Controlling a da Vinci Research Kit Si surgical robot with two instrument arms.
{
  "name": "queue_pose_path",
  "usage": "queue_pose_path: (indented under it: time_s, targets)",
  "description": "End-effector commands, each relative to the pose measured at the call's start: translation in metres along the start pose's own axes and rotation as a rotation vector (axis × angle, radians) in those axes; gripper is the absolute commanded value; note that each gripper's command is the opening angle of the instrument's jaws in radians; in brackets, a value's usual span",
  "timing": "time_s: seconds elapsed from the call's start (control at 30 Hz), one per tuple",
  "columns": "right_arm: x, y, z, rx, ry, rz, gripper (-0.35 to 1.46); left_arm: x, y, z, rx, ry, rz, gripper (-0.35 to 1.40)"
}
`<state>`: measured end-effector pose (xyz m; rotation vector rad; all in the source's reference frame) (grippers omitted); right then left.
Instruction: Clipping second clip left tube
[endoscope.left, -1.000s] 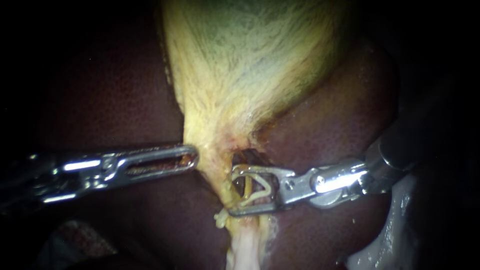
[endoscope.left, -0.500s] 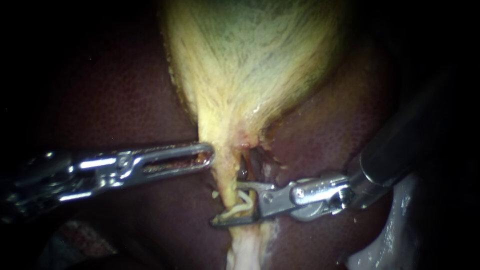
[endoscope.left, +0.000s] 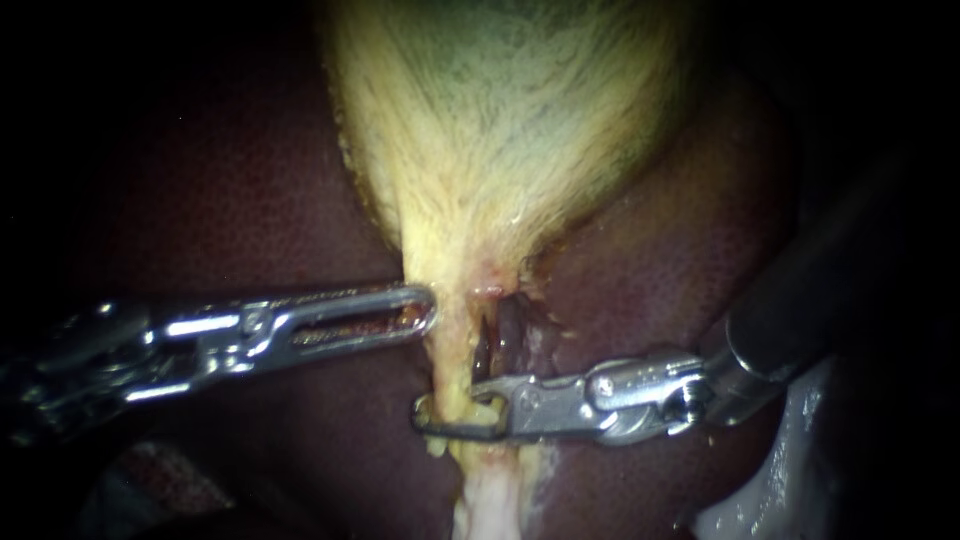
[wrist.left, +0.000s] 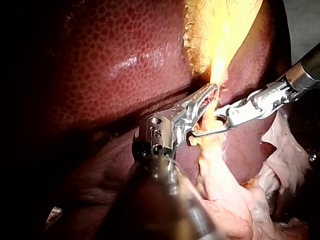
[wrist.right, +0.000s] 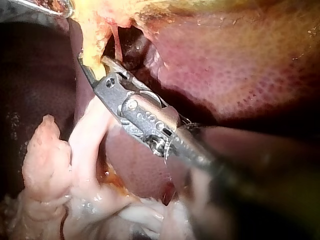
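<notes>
The yellow-green gallbladder (endoscope.left: 500, 120) narrows to a yellow stalk, the left tube (endoscope.left: 452, 365), lying on the dark red liver (endoscope.left: 250, 180). A darker tube (endoscope.left: 495, 335) runs just right of it. My right instrument (endoscope.left: 455, 418) reaches across from the right, its jaws squeezed to a narrow loop around the left tube; the right wrist view shows those jaws (wrist.right: 92, 67) pinching the yellow strand. The clip inside them is hidden. My left instrument (endoscope.left: 418, 308) holds the stalk's left edge higher up, its slotted jaws (wrist.left: 207, 97) shut on the yellow tissue.
Pale whitish tissue (endoscope.left: 490, 500) continues below the clamped spot, and lumpy pale fat (wrist.right: 45, 165) lies beside the right instrument's shaft. A shiny white surface (endoscope.left: 780, 480) shows at the lower right edge of the liver.
The right instrument's jaws, wide open with a pale clip between them a second ago, have slid left over the left tube and closed on it. The left instrument's hold stays the same.
</notes>
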<state>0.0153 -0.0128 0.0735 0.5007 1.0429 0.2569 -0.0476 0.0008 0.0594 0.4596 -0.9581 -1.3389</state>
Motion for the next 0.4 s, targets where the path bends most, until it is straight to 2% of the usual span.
queue_pose_path:
  time_s: [0.03, 0.4]
  targets:
    - [-0.0002, 0.0, 0.0001, 0.001, -0.001, 0.001, -0.35, 0.0, 0.0, 0.0, 0.0, 0.0, 0.0, -0.33]
    - [-0.0004, 0.0, 0.0, 0.002, -0.001, 0.006, -0.35, -0.0001, 0.0003, 0.0002, 0.002, 0.001, 0.001, -0.33]
